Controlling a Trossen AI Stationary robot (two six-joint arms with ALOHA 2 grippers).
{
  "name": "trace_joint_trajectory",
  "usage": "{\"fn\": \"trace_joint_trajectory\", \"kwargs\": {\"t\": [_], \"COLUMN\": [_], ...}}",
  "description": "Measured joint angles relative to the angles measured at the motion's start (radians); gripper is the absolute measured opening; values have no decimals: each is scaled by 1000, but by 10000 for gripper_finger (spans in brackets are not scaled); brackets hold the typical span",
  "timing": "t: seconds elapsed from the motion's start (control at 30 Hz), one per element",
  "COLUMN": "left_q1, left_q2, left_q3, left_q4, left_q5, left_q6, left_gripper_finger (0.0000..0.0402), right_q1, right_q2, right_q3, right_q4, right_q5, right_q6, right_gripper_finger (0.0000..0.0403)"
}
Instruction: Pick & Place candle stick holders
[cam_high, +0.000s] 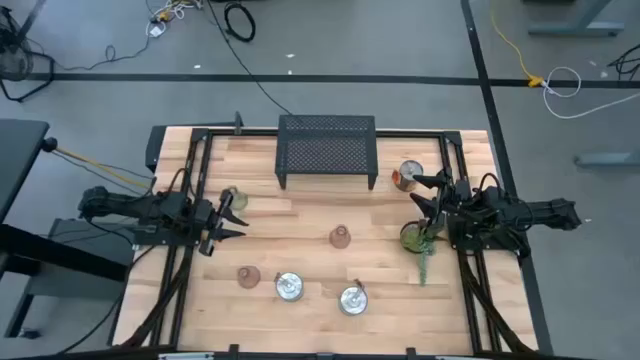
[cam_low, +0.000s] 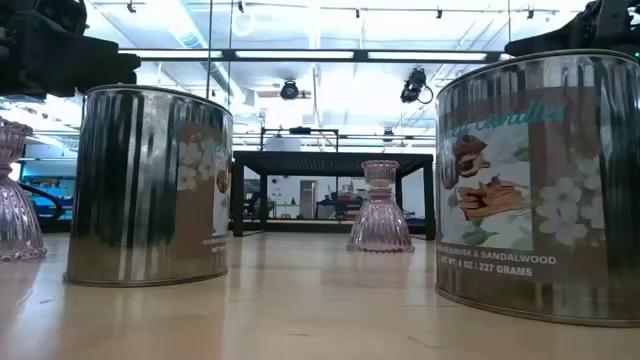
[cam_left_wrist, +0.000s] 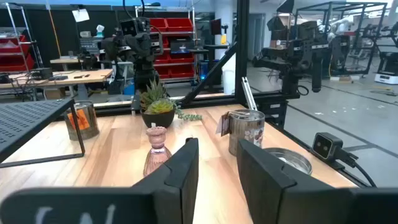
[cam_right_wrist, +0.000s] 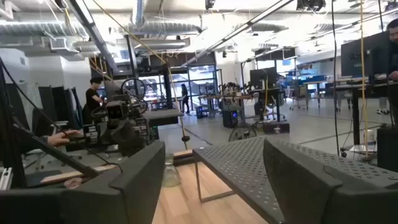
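Note:
Two pinkish-brown candle stick holders stand upright on the wooden table, one at mid-table (cam_high: 340, 236) (cam_low: 380, 210) (cam_left_wrist: 157, 152) and one toward the near left (cam_high: 248, 276) (cam_low: 14, 205). The pale green holder (cam_high: 231, 197) (cam_right_wrist: 169, 172) stands just to the far side of my left gripper. My left gripper (cam_high: 238, 218) (cam_left_wrist: 217, 168) is open and empty at the table's left, pointing toward the middle. My right gripper (cam_high: 422, 195) (cam_right_wrist: 214, 180) is open and empty at the table's right, between a tin and the plant.
A black mesh rack (cam_high: 327, 150) stands at the far middle. Two round tins (cam_high: 289, 287) (cam_high: 352, 299) stand near the front edge, and a third (cam_high: 408, 176) stands by my right gripper. A green potted plant (cam_high: 415, 238) stands at the right. People show in the room beyond.

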Motion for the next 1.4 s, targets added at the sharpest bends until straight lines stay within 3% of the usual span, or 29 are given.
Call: {"fn": "trace_joint_trajectory", "kwargs": {"t": [1.27,1.4], "left_q1": [0,0], "left_q2": [0,0], "left_q3": [0,0], "left_q4": [0,3], "left_q5": [0,-24], "left_q6": [1,153], "left_gripper_finger": [115,115], "right_q1": [0,0], "right_q2": [0,0], "right_q3": [0,0], "right_q4": [0,0], "right_q5": [0,0], "right_q6": [0,0], "right_gripper_finger": [269,269]}}
